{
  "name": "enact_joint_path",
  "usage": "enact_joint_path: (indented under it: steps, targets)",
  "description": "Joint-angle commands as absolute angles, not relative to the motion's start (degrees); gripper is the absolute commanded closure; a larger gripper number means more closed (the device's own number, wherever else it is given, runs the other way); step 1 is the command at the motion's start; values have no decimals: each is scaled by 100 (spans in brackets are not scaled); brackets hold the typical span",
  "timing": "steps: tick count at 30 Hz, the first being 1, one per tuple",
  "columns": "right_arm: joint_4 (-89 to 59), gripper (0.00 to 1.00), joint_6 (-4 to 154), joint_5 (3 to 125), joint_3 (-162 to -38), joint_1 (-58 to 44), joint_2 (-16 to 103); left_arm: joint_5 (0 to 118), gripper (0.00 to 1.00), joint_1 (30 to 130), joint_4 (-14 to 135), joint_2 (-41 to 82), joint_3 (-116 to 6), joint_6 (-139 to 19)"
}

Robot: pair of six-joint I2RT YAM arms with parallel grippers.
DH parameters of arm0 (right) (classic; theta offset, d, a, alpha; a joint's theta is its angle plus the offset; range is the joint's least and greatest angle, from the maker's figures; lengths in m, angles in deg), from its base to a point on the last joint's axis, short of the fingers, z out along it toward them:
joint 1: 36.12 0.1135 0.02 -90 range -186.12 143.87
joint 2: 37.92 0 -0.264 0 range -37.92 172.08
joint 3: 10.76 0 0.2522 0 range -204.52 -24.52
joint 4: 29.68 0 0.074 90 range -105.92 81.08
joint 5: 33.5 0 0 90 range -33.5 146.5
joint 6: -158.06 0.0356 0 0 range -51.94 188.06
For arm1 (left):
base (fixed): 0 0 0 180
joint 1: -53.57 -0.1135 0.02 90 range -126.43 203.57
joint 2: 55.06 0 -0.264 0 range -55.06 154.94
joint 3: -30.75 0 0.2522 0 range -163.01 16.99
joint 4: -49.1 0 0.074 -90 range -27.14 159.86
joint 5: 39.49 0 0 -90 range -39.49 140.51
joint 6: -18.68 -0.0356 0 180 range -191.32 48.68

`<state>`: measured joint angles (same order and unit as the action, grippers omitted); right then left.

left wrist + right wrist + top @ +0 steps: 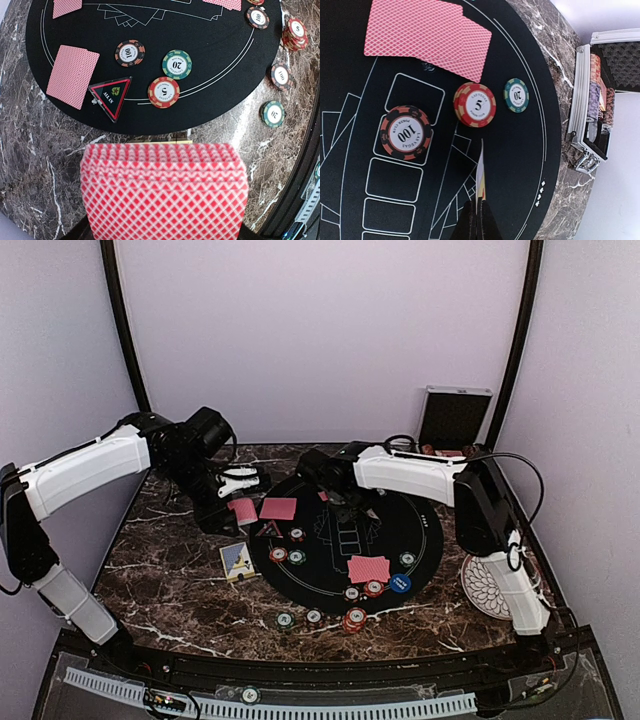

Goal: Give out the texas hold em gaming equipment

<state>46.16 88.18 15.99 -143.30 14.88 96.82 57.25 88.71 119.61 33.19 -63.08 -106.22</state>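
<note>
My left gripper (232, 502) is shut on a fanned deck of red-backed playing cards (164, 192), held above the left rim of the round black mat (425, 530); the deck hides its fingers. Beyond the deck lie two overlapping cards, a triangular marker (111, 94) and three chips marked 100 (130, 53), 20 (177, 64) and 5 (163, 92). Over the mat's middle, my right gripper (480, 202) is shut on a single card (480, 170) seen edge-on. Ahead of it are two overlapping cards (427, 35) and chips 100 (406, 132), 5 (475, 104) and 20 (516, 95).
The open silver case (455, 418) stands at the back right. A white patterned plate (487, 587) sits at the right edge, and a card box (237, 560) lies left of the mat. A blue button (400, 583) and more chips (354, 620) sit near the front.
</note>
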Motion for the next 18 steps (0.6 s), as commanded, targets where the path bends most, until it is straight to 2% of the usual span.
enact_joint_path:
  steps: [1,9,18]
  targets:
    - [4864,100,8784,1558,-14623,1668,9853,5862,100,8839,12101,3092,-6377,-10671]
    - [4505,100,8761,3017,-14714,1749,10196,5844,100,8837,12099,3116,-6425,-10679]
    - [4510,100,8846,3541,-15142,1736,10699,5860,100,8838,12124,3100,-6440,-10683]
